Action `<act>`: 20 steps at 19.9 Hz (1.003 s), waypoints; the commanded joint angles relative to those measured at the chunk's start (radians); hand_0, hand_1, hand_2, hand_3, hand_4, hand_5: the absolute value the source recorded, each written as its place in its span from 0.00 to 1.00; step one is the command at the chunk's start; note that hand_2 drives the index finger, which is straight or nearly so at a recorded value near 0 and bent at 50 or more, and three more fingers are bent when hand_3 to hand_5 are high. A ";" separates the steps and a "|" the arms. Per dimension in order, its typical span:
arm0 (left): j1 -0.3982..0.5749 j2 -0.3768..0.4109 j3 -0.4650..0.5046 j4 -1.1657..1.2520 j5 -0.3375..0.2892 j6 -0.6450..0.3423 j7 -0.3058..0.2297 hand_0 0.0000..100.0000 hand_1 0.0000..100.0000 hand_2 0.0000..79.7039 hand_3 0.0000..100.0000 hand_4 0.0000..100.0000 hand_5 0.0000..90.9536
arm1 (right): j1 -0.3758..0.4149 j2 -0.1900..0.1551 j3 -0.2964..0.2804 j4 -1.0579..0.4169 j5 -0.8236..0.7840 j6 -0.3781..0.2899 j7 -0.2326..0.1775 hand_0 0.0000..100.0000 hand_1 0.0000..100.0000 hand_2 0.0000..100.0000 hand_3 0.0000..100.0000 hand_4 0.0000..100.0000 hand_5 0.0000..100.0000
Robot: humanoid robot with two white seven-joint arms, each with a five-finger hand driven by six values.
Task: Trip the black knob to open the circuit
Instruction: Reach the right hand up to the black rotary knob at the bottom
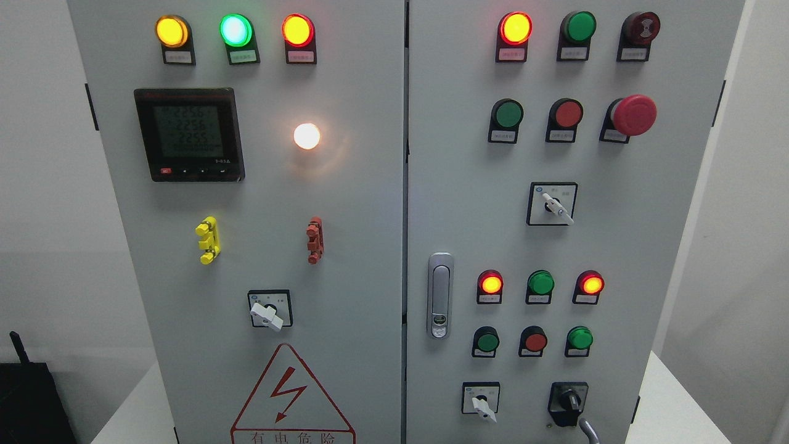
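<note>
Where the right door of the grey cabinet point(616, 246) nears the bottom edge of the head view, the black knob point(571, 399) sits in a black housing, its raised grip standing roughly upright. A curved grey piece point(590, 430) shows just below and right of it at the picture's edge; what it belongs to cannot be told. Neither robot hand is in view, so how the fingers stand cannot be told.

Left of the black knob, on the same row, a white selector switch point(481, 404) points down and to the right. Above these are two rows of three: lit red lamp point(490, 283), dark green lamp point(540, 283), lit red lamp point(591, 283), then green, red and green buttons. Higher up sits another white selector point(555, 205), and near the top right a red mushroom button point(633, 115). A silver door latch point(439, 295) stands upright at the right door's left edge.

On the left door are a digital meter point(188, 134), a glowing white lamp point(306, 136), a yellow clip point(208, 240), a red clip point(315, 240), a white selector and a red-outlined lightning warning triangle point(290, 394).
</note>
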 commanded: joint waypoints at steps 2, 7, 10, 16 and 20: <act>-0.002 -0.002 0.001 0.000 0.002 -0.002 0.000 0.12 0.39 0.00 0.00 0.00 0.00 | -0.012 -0.004 0.004 -0.017 -0.003 -0.006 0.008 1.00 1.00 0.00 1.00 1.00 0.88; -0.002 -0.002 0.001 0.000 0.002 -0.002 0.000 0.12 0.39 0.00 0.00 0.00 0.00 | -0.010 -0.006 0.008 -0.017 -0.001 -0.006 0.010 1.00 1.00 0.00 1.00 1.00 0.89; -0.002 -0.002 0.001 0.000 0.002 -0.002 0.000 0.12 0.39 0.00 0.00 0.00 0.00 | -0.007 -0.006 0.017 -0.017 -0.001 -0.006 0.027 1.00 1.00 0.00 1.00 1.00 0.88; -0.002 -0.002 0.001 0.000 0.002 -0.002 0.000 0.12 0.39 0.00 0.00 0.00 0.00 | -0.007 -0.006 0.034 -0.017 -0.001 -0.006 0.027 1.00 1.00 0.00 1.00 1.00 0.88; -0.002 -0.002 0.001 0.000 0.002 -0.002 0.000 0.12 0.39 0.00 0.00 0.00 0.00 | -0.009 -0.006 0.039 -0.017 -0.001 -0.006 0.028 1.00 1.00 0.00 1.00 1.00 0.88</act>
